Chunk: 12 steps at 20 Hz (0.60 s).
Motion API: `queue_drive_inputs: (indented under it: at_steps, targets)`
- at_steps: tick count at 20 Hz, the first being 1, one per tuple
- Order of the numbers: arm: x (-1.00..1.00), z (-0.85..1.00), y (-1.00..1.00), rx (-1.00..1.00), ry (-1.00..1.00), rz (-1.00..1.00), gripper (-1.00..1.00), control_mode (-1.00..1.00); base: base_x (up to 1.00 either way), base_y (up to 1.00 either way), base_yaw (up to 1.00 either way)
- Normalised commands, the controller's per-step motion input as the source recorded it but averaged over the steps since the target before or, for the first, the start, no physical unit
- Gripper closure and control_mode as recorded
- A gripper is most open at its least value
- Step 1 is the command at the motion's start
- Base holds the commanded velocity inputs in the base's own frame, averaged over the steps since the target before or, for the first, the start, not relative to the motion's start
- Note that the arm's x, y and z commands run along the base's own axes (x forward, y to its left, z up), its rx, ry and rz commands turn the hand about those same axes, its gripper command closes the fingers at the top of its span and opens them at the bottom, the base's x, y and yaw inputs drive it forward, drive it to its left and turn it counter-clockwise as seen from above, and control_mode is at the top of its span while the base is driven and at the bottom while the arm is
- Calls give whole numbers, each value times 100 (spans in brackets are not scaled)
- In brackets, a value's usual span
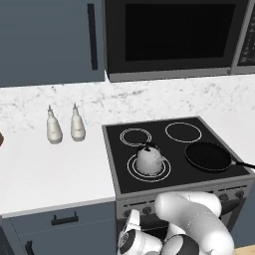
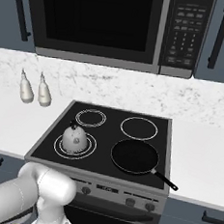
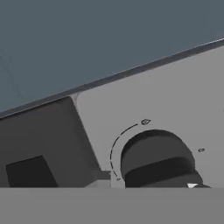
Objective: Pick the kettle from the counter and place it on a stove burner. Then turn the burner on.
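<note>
Finger spacing cannot be determined; the tips are hidden in the hand view, which sits close to a dark stove knob (image 3: 157,159) at 5 o'clock on the grey control panel (image 3: 175,96). Farther back, the kettle (image 1: 149,159) stands upright on the front-left stove burner (image 1: 167,172), with the frying pan (image 1: 208,156) at its 3 o'clock. Two white bottles (image 1: 64,125) stand on the counter (image 1: 45,174) at 10 o'clock.
</note>
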Motion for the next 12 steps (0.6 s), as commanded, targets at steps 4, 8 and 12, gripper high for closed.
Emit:
queue_drive_inputs:
  at_steps: [4, 8, 12]
  targets:
    - [100, 100, 75, -67, 33, 6, 100, -100, 0, 0, 0]
    - [99, 97, 71, -74, 23, 8, 100, -100, 0, 0, 0]
    - [82, 78, 68, -83, 33, 9, 100, -100, 0, 0, 0]
